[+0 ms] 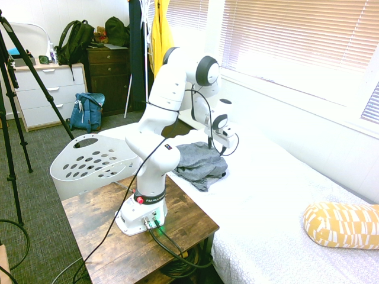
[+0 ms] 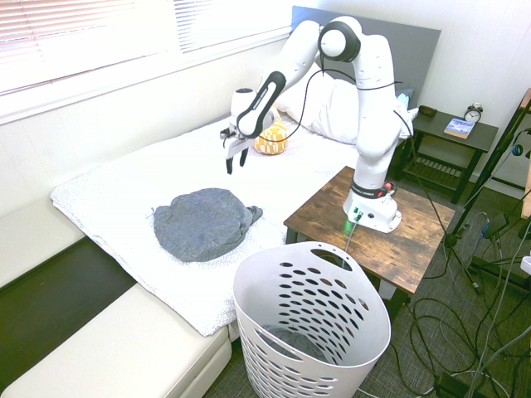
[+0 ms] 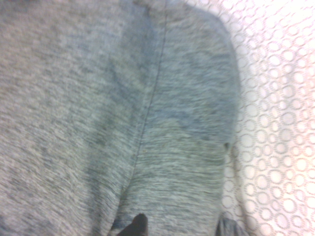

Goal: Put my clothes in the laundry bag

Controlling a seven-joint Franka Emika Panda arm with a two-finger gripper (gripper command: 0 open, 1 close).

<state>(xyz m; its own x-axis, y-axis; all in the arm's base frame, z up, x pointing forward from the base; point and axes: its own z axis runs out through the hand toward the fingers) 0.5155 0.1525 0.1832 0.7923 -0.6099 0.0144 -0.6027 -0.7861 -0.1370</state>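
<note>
Clothes (image 2: 203, 222) on bed, open tool (image 2: 234, 161) above

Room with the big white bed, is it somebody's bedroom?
Most likely a bedroom: there's a bed with a pillow, a bedside table holding an alarm clock, and a dresser.

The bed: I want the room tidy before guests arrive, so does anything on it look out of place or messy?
Yes. A crumpled grey garment lies in a heap on the white bedspread rather than in the white laundry basket on the floor beside the bed. The open gripper hangs above the garment, not touching it.
</note>
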